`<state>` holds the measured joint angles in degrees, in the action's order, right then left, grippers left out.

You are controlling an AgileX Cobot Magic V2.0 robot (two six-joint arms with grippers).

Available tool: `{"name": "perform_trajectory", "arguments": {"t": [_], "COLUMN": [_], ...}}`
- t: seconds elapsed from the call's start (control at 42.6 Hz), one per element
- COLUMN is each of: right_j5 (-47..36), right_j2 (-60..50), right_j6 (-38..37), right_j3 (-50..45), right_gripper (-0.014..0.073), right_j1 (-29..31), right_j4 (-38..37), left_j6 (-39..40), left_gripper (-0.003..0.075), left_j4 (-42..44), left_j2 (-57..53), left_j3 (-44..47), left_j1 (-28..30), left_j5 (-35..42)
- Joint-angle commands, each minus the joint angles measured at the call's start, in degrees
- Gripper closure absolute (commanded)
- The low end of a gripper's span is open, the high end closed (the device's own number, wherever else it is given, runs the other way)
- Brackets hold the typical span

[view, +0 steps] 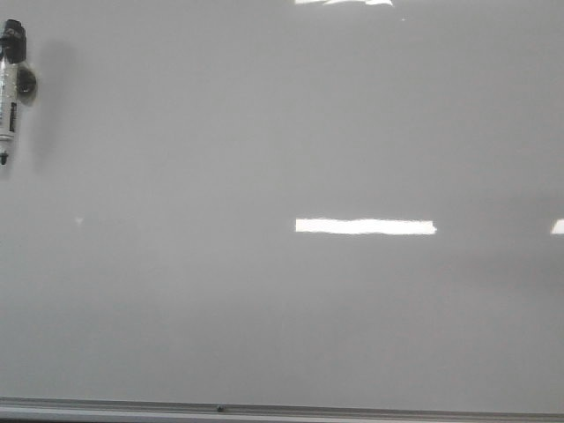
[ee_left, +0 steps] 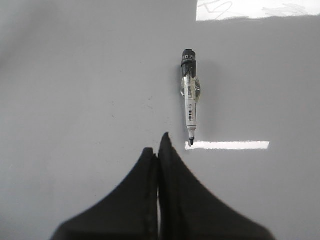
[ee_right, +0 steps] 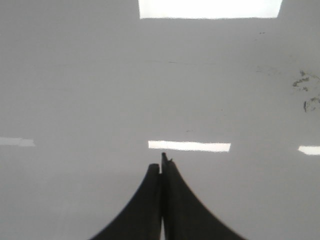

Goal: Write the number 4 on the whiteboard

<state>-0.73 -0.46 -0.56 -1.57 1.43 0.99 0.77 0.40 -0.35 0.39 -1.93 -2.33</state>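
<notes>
Glossy pale grey whiteboard [view: 282, 317] is filling the front view, silver frame edge running along the bottom, and no number 4 is showing on it yet. Bright white reflections are sitting on the surface, nothing drawn. Faint dark smudges are showing in the right wrist view, too scattered to read as a figure.

The marker [view: 10, 88] is lying on the board at the far left edge of the front view, black cap end away from the robot, bare tip pointing toward it. In the left wrist view the marker [ee_left: 190, 97] is lying just ahead of the left hand [ee_left: 159, 150], tip near the fingertips but apart from them.

The left hand is sitting pressed closed, gripping nothing. The right hand [ee_right: 161, 167] is likewise closed and empty, hovering over bare board.

Step in hand, as I judge it: the very start, pickup not yet done. The next move is calling for the left hand to open, straddle the marker barrel and close on it. Risk: the round barrel rolling away on the slick board.
</notes>
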Motion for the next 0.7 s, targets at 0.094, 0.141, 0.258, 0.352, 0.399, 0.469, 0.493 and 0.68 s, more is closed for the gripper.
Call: {"name": "perform_trajectory", "arguments": {"t": [0.094,0.141,0.258,0.352,0.399,0.469,0.493,0.68], "right_j5": [-4.9,-4.9,-4.9,-4.9,-4.9,-4.9,-4.9,-4.9], "right_j2": [-1.3,-1.3,-1.3,-1.3,-1.3,-1.3,-1.3,-1.3], "right_j6": [0.6,0.6,0.6,0.6,0.6,0.6,0.6,0.6], "right_j3": [0.8,0.8,0.8,0.8,0.8,0.8,0.8,0.8], "right_gripper": [0.0663,0.0663,0.0663,0.0663,0.0663,0.0663,0.0663,0.0663], "right_j1": [-0.1,-0.1,-0.1,-0.1,-0.1,-0.1,-0.1,-0.1], "right_j4": [-0.2,-0.2,-0.2,-0.2,-0.2,-0.2,-0.2,-0.2], "left_j6": [0.1,0.1,0.1,0.1,0.1,0.1,0.1,0.1], "left_gripper": [0.0741,0.0741,0.0741,0.0741,0.0741,0.0741,0.0741,0.0741], "left_j4": [-0.4,-0.4,-0.4,-0.4,-0.4,-0.4,-0.4,-0.4], "left_j2": [-0.8,-0.8,-0.8,-0.8,-0.8,-0.8,-0.8,-0.8], "left_j3": [0.3,0.3,0.3,0.3,0.3,0.3,0.3,0.3], "left_j1": [0.0,0.0,0.0,0.0,0.0,0.0,0.0,0.0], "left_j5": [4.8,4.8,4.8,4.8,4.8,4.8,4.8,5.3]}}
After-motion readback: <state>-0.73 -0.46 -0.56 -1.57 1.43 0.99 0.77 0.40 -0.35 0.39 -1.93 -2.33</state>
